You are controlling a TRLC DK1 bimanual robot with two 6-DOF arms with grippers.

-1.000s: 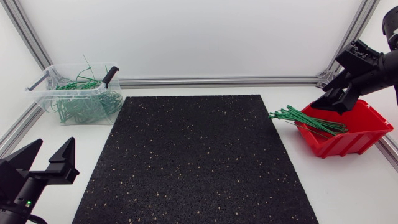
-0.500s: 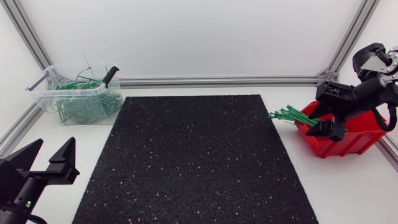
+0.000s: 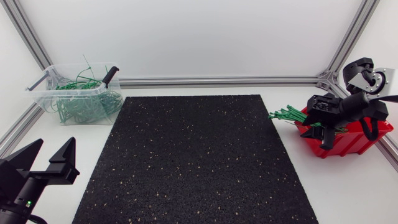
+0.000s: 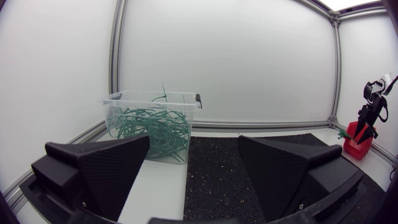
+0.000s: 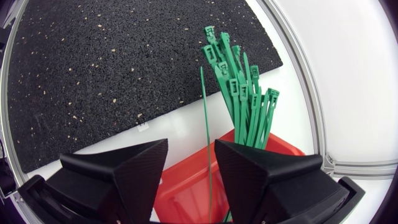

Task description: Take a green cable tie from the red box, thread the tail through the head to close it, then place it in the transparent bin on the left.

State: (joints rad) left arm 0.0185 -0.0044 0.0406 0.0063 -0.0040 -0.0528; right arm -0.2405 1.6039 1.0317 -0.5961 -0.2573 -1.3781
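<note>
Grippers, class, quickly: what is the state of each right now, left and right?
Left gripper: open, holding nothing.
Right gripper: open over the red box, with one green cable tie between its jaws, not clamped.

My left pincer (image 3: 51,151) was matte black: two broad wedge fingers (image 4: 112,168) with a finely pebbled face, and a small green light (image 3: 27,203) glowing on the black body behind them. My right pincer (image 3: 326,132) was the same black, its arm carrying a silver-grey bracket (image 3: 359,70) at a black joint, with a black cable (image 3: 372,127) looped beside it
</note>
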